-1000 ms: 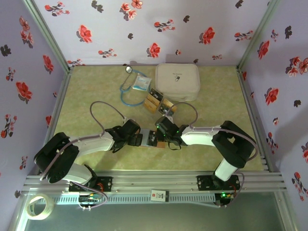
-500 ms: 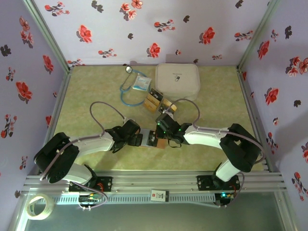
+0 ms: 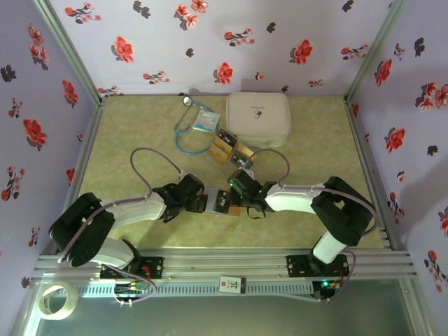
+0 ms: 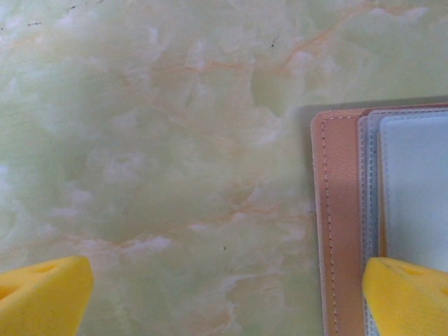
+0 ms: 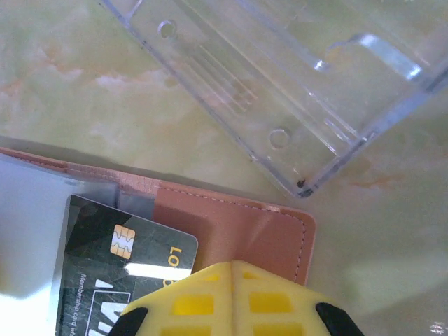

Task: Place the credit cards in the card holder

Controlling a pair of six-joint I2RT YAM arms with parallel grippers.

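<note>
The pinkish-brown card holder (image 3: pixel 222 204) lies open on the table between my two grippers. In the right wrist view a black credit card (image 5: pixel 119 262) with a gold chip sits partly inside a clear pocket of the card holder (image 5: pixel 259 227). My right gripper (image 5: pixel 234 301) is shut, its yellow tips pressed together just over the card's outer corner. My left gripper (image 4: pixel 224 301) is open. One of its yellow fingertips (image 4: pixel 406 297) rests on the card holder (image 4: pixel 343 224) and the other on bare table. More black and gold credit cards (image 3: pixel 225 147) lie farther back.
A clear plastic case (image 5: pixel 280 70) lies just beyond the holder. A large white rounded case (image 3: pixel 257 117), a white-blue packet (image 3: pixel 206 120) and a stethoscope (image 3: pixel 185 134) sit at the back. A tape roll (image 3: pixel 57 301) lies outside the near left corner.
The right arm's elbow swung a little to the right and came back, while its gripper stayed at the holder. The left arm has not moved.
</note>
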